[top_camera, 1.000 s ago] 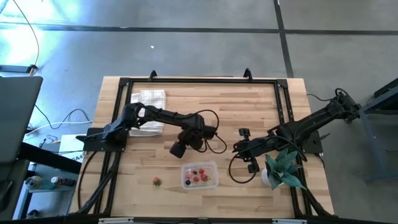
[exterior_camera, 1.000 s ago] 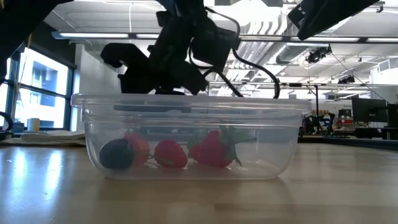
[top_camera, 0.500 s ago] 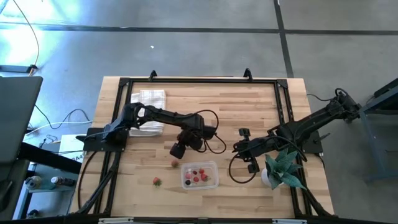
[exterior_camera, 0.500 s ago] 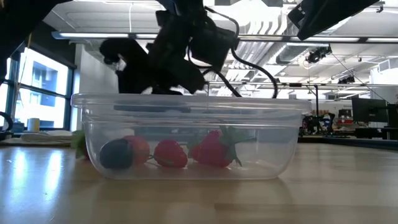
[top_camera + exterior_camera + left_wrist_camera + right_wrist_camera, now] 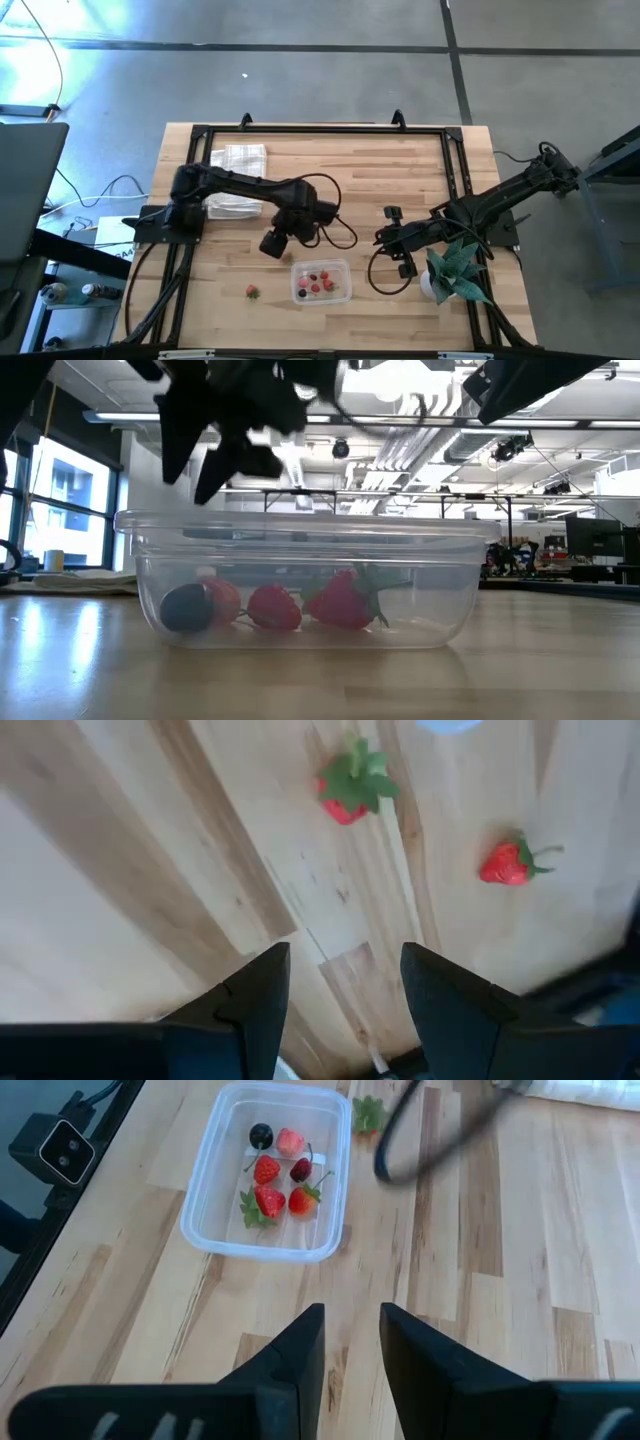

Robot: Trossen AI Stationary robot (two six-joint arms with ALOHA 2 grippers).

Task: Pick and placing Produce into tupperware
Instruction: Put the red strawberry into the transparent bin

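Note:
The clear tupperware [image 5: 347, 281] stands near the table's near edge, and several red berries and one dark one [image 5: 275, 1180] lie in it. One strawberry [image 5: 252, 292] lies on the table to its left. Another [image 5: 368, 1113] lies just outside its far left corner. Both strawberries also show in the left wrist view [image 5: 350, 790] [image 5: 510, 863]. My left gripper [image 5: 271, 245] hangs open above the table, just beyond the far left corner of the container, and holds nothing. My right gripper [image 5: 390, 238] waits open to the right of the container, beside the plant.
A teal potted plant [image 5: 455, 266] stands at the right near corner under the right arm. A white checked cloth [image 5: 238, 160] lies at the far left, partly under the left arm. A cable [image 5: 430, 1140] loops off the left arm. A small camera [image 5: 58, 1146] sits at the near edge.
A strawberry dropped onto the table beside the tupperware's far left corner. My left gripper then rose and moved toward the table's left edge, away from the container. The right arm kept still.

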